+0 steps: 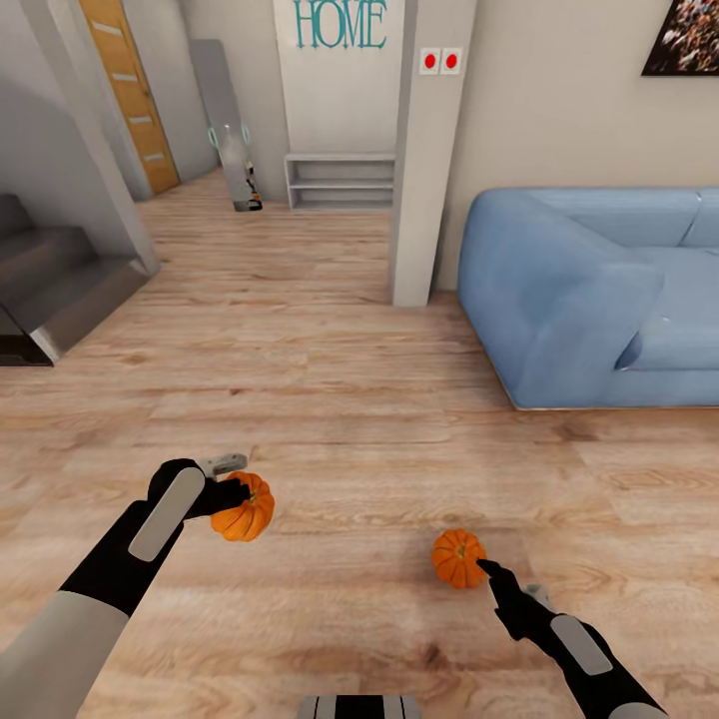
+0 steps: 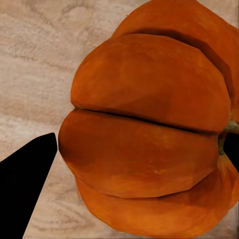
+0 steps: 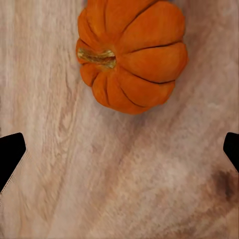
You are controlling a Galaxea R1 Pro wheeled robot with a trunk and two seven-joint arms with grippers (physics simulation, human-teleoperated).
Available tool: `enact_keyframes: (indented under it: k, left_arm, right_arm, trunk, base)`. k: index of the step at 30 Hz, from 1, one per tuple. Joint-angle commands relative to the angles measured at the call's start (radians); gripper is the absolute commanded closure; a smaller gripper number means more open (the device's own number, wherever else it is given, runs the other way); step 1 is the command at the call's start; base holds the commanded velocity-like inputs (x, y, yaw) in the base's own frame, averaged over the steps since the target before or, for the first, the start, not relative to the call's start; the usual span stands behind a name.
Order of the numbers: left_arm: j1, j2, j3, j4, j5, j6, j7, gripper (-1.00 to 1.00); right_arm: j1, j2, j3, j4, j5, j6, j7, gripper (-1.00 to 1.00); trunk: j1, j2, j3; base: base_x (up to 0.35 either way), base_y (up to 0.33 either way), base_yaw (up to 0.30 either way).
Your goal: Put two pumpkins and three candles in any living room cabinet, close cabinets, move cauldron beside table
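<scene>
- Your left gripper (image 1: 232, 496) is low and extended forward, clamped on the left pumpkin (image 1: 245, 507). In the left wrist view the pumpkin (image 2: 149, 134) sits between the jaws, one dark fingertip (image 2: 27, 174) right at its side. It's lifted off the floor.
- Your right gripper (image 1: 484, 569) reaches forward and inward, tip just beside the second pumpkin (image 1: 458, 557). In the right wrist view the jaws are spread wide, one at each side of the frame, holding nothing. That pumpkin (image 3: 130, 54) sits upright on the wood floor (image 1: 359, 419), stem up, ahead of the fingers and not between them.
- Only the right pumpkin is on open floor, well apart from the left one.
- A blue sofa (image 1: 599, 300) stands ahead on the right, a pale pillar (image 1: 424, 160) beside its arm. Grey stairs (image 1: 50, 290) are at far left, a low white shelf (image 1: 340, 180) against the back wall under the "HOME" lettering (image 1: 340, 22).
- The floor between the grippers and the sofa is clear.
</scene>
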Motion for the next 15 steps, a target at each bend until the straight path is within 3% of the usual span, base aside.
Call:
enact_keyframes:
  k: [1,7,15]
  left_arm:
    - [-0.001,0.001,-0.003,-0.001,0.009,0.001,0.011,1.00]
    - [-0.001,0.001,-0.003,-0.001,0.009,0.001,0.011,1.00]
    - [-0.001,0.001,-0.003,-0.001,0.008,0.001,0.011,1.00]
  right_arm:
    - [0.000,0.000,-0.005,0.002,-0.002,0.006,0.003,-1.00]
    - [0.000,0.000,-0.005,0.005,-0.002,0.006,0.002,-1.00]
    - [0.000,-0.002,-0.004,0.007,-0.001,0.006,0.000,-1.00]
  trunk:
    - [0.000,0.000,-0.001]
    - [0.000,0.000,-0.001]
    - [0.000,0.000,-0.001]
  base:
    - [0.316,-0.075,0.000]
    - [0.262,-0.083,0.000]
    - [0.067,-0.017,0.000]
